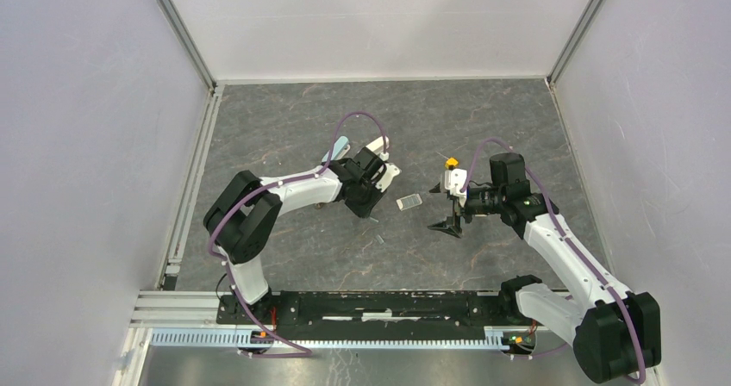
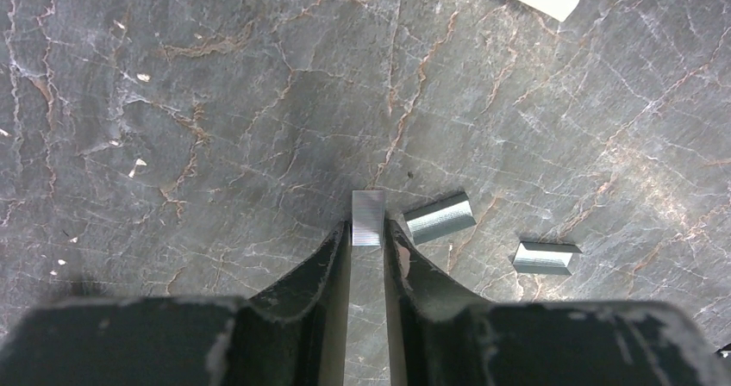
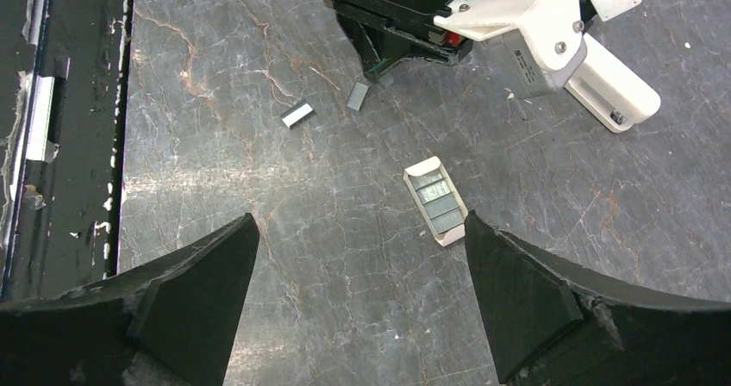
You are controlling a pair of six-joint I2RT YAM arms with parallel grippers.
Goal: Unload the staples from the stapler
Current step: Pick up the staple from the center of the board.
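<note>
- The left gripper has its fingers pressed almost together, pinching one strip of staples at the very tips.
- Risk: only the strip's near end is between the tips, so it may slip out or swivel. A hard squeeze could snap it into pieces.
- Just beside the tips, to their right in the left wrist view, lies a second strip, almost touching one finger. A third strip lies a little further out. Any sideways drift of this hand could scatter them.
- Loose strips counted: three, including the pinched one.
- The right gripper is spread wide and holds nothing.
- Just beyond its tips, nearer its right finger, sits one small white box with more staples inside. I cannot tell how many.
- Risk: closing or dropping here could tip the box.
- Farthest away, one yellow cube sits near that gripper's wrist.
</note>
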